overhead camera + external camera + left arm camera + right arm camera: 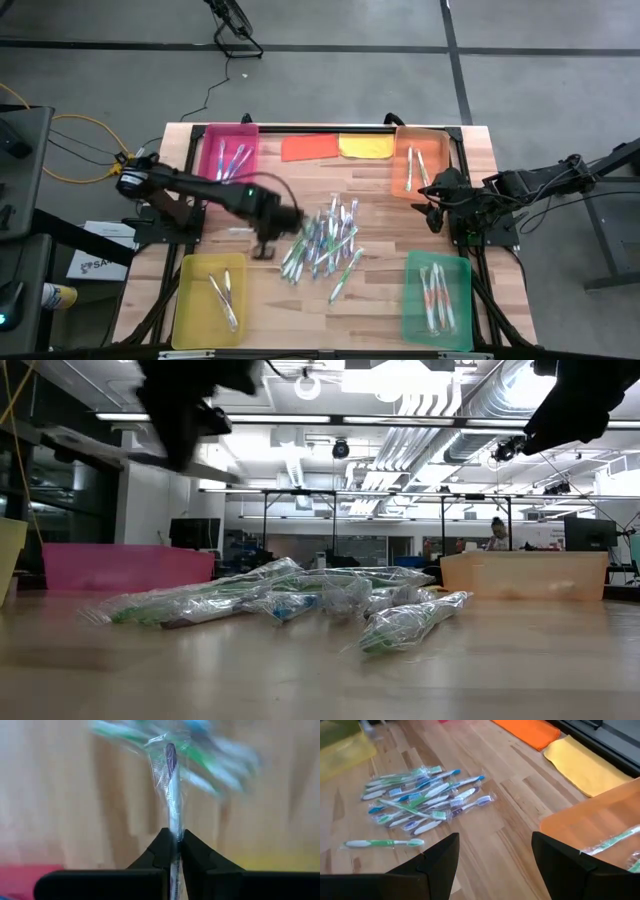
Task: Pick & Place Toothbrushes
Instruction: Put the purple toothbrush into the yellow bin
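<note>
A heap of toothbrushes (325, 245) in clear wrappers lies in the middle of the wooden table, also in the low view (290, 600) and the right wrist view (422, 800). My left gripper (265, 242) hangs just left of the heap, high above the tabletop (185, 415), shut on one wrapped purple-and-white toothbrush (171, 790). My right gripper (495, 855) stands open near the orange tray (420, 160), with nothing between its fingers. My left gripper pinches the toothbrush's white shaft (174, 832) through its clear wrapper between the two fingertips (162, 847). The fingers point down from above. The brush runs on past the fingertips along their line, purple end (170, 755) farthest out, and a short piece reaches back between the fingers.
Four trays stand near the corners: pink (228, 150) far left, orange far right, yellow (210, 300) near left, green (438, 295) near right, each with a few toothbrushes. An orange cloth (310, 147) and a yellow cloth (365, 146) lie at the far edge.
</note>
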### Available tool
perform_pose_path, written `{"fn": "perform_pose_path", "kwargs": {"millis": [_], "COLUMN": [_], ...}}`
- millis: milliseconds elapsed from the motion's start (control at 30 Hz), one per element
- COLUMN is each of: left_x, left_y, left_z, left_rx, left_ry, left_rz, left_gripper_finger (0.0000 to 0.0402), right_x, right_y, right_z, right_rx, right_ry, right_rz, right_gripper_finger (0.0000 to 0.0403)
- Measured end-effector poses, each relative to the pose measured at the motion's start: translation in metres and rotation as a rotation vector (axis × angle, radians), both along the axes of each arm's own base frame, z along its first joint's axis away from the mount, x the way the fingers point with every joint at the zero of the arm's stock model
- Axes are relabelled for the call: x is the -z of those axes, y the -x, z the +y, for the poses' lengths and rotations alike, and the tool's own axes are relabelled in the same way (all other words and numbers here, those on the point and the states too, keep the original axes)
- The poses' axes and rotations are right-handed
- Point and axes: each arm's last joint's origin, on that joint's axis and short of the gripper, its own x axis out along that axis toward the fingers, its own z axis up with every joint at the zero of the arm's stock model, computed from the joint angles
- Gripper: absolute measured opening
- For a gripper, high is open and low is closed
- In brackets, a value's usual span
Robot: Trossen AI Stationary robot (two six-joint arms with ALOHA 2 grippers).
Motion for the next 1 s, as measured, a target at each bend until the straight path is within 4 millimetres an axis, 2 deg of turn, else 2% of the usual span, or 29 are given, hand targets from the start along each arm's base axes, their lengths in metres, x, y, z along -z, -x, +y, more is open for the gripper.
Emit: {"fn": "perform_pose_path", "kwargs": {"millis": [233, 567, 800, 1000], "left_x": [0.003, 0.005, 0.029, 0.053], "left_y": [0.026, 0.065, 0.092, 0.101], "left_z": [-0.054, -0.117, -0.144, -0.148], "left_rx": [0.514, 0.934, 1.132, 1.188], "left_ry": [0.042, 0.111, 0.193, 0.232], "left_rz": [0.119, 0.147, 0.187, 0.196], "left_gripper_finger": [0.0013, 0.0013, 0.0013, 0.0023], "right_x": [0.001, 0.001, 0.001, 0.001], "right_y": [0.001, 0.001, 0.001, 0.001], "right_z": [0.0, 0.0, 0.0, 0.0], "right_rx": [-0.018, -0.018, -0.018, -0.013], "right_ry": [0.022, 0.022, 0.022, 0.012], "right_rz": [0.017, 0.017, 0.016, 0.014], "right_gripper_finger": [0.0243, 0.0243, 0.0243, 0.0243]}}
